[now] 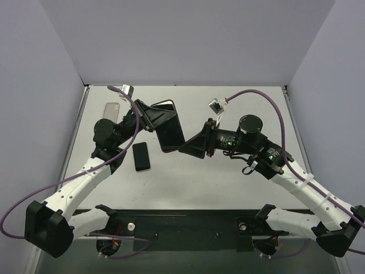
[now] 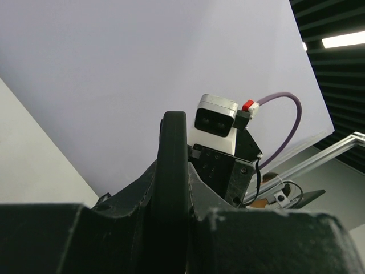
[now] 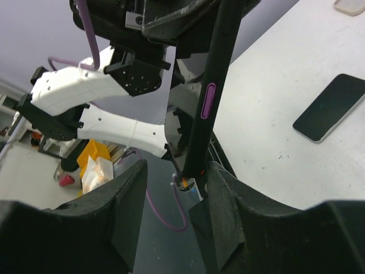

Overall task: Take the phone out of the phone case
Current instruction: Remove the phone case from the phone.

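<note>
Up above the table (image 1: 228, 182) we see the phone case (image 1: 170, 130) held in the air between the two arms, standing on edge and tilted. The left gripper (image 1: 154, 117) is pinching it: in the left wrist view its dark rim is wedged tight between both fingers. The right gripper (image 1: 183, 149) is spread around the opposite end. In the right wrist view the case's thin edge, with its purple button (image 3: 208, 101), runs down just beside one finger (image 3: 228, 217), while the other finger (image 3: 122, 217) stands clear of it. We cannot tell whether a phone sits inside. A black phone (image 1: 141, 156) lies flat on the table near the left arm, and a clear cover (image 1: 111, 109) lies farther back on the left.
</note>
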You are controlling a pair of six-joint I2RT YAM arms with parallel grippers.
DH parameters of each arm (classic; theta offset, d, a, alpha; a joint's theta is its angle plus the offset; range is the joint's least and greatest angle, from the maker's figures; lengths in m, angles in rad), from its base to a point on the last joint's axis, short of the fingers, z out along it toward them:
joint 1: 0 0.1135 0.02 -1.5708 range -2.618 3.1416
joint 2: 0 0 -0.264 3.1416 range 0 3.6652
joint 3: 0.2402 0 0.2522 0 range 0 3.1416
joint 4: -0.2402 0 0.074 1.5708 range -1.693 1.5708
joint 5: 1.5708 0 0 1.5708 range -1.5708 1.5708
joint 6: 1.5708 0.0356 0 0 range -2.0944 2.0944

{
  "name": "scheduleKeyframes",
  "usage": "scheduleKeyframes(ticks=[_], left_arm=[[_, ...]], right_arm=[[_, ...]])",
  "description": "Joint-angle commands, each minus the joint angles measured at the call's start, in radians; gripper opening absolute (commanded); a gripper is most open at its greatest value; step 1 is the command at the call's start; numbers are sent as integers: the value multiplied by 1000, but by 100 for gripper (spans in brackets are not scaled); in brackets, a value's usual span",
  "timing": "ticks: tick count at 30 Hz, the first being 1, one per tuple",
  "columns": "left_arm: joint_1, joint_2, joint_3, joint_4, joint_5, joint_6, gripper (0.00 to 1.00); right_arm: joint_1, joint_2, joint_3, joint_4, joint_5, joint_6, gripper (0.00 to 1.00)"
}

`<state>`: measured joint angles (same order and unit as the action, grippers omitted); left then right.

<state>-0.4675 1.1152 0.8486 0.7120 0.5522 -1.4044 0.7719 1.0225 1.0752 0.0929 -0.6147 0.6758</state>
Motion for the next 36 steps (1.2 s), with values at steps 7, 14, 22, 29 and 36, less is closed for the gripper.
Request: scheduleKeyframes(ticks=[7,14,22,29,36], left_arm=[[7,-26,76,182,69,-120,0],[26,57,73,437,153,-401,0],[23,164,147,887,209,-800,0],[-6,143,191,923,206,-849,0],[-111,156,233,928,204,-823,0]], right_arm=[[1,71,72,91,-207,-27,21],[36,85,97,-4,-249,-237,0],[61,97,153,-320,47,-703,0],[69,145,203,-300,222,-760,0],[58,218,275,-269,302,-745,0]])
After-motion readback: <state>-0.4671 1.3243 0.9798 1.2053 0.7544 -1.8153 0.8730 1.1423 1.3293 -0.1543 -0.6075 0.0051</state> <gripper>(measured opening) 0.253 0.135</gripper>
